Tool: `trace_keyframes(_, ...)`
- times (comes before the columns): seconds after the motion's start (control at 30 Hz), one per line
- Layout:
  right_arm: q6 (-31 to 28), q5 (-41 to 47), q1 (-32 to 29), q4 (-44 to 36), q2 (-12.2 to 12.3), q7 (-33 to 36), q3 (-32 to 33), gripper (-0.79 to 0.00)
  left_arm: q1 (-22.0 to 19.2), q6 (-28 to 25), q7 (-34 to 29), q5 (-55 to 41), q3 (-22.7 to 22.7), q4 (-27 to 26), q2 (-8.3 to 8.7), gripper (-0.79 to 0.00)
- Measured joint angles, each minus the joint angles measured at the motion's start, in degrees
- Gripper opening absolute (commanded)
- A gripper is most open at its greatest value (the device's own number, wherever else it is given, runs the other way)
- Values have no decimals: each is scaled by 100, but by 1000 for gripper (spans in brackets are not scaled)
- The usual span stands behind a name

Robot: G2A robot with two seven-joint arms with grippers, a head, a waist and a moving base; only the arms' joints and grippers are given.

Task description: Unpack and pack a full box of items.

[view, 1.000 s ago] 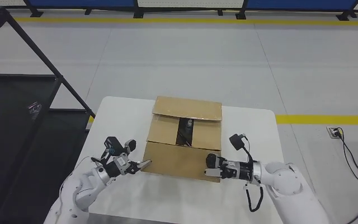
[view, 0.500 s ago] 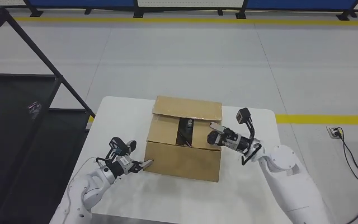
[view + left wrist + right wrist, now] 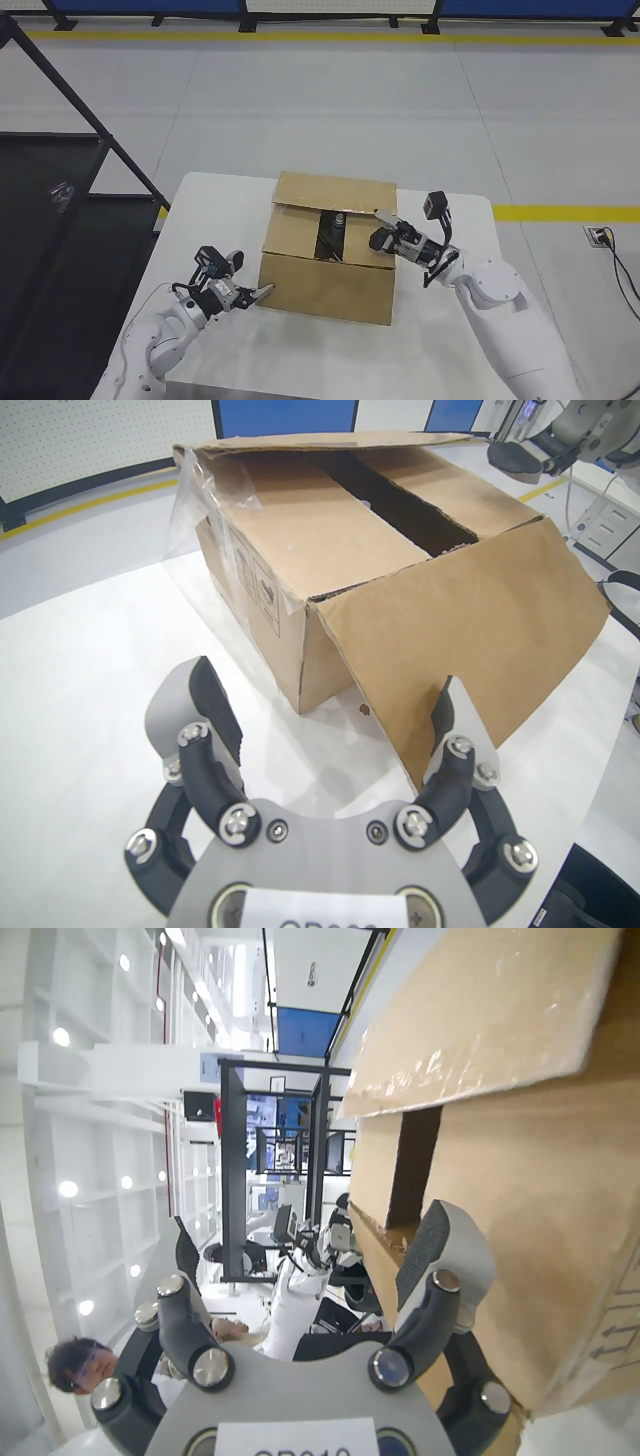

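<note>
Brown cardboard box point(image 3: 330, 262) mid white counter point(image 3: 212, 212), top flaps parted; left end effector point(image 3: 260, 293) gaping by its front flap, right end effector point(image 3: 381, 229) gaping at its right top edge.

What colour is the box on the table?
The box is plain brown cardboard, best seen in the left wrist view.

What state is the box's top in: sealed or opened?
Opened: the box shows a dark gap between two top flaps, and its front flap hangs down.
</note>
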Motion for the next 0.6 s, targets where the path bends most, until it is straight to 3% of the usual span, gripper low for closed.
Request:
trace_keyframes(0.3, 133, 290, 563, 915, -181, -846, -234, 0, 90, -3, 13, -114, -35, -93, 38, 0)
trace_keyframes(0.6, -144, 333, 990, 1253, -371, -1695, -464, 0, 120, 17, 17, -127, 56, -98, 56, 0)
